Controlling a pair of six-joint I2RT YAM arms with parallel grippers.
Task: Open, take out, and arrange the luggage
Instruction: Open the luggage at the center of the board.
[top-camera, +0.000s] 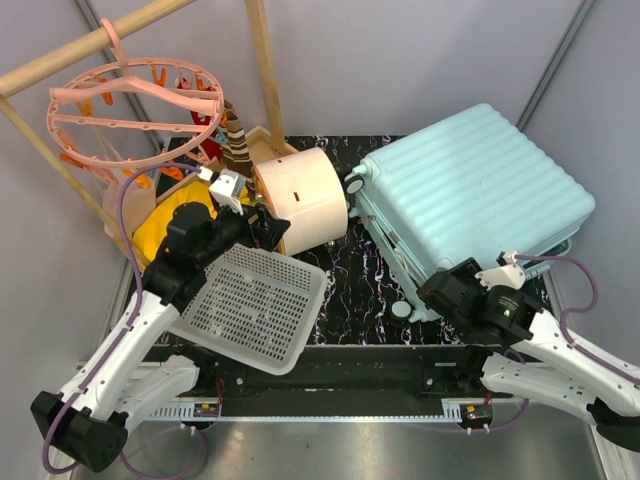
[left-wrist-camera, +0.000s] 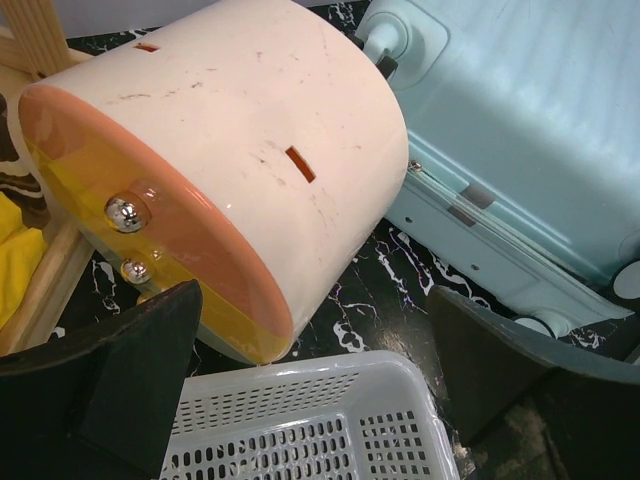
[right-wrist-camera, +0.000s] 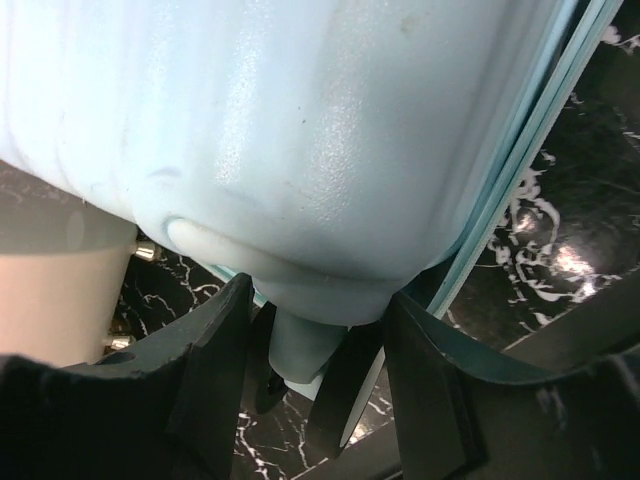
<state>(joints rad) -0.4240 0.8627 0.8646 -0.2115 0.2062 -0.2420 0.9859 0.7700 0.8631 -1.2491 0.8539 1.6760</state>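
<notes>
The luggage (top-camera: 470, 190), a pale mint-blue ribbed hard-shell suitcase, lies closed and flat on the right of the black marbled table. My right gripper (top-camera: 447, 288) is at its near edge. In the right wrist view the shell (right-wrist-camera: 300, 130) fills the frame, and my right gripper (right-wrist-camera: 315, 305) has its fingers pressed on either side of a corner wheel (right-wrist-camera: 300, 340). My left gripper (top-camera: 265, 225) stands wide open and holds nothing. In the left wrist view the left gripper (left-wrist-camera: 312, 300) hangs above the basket rim, with the luggage (left-wrist-camera: 530, 130) off to the right.
A white perforated basket (top-camera: 250, 305) lies tilted under the left arm. A cream-and-orange round drum (top-camera: 300, 195) stands between it and the luggage. A pink ring hanger (top-camera: 130, 105), a wooden rack (top-camera: 265, 60) and yellow cloth (top-camera: 170, 215) crowd the back left.
</notes>
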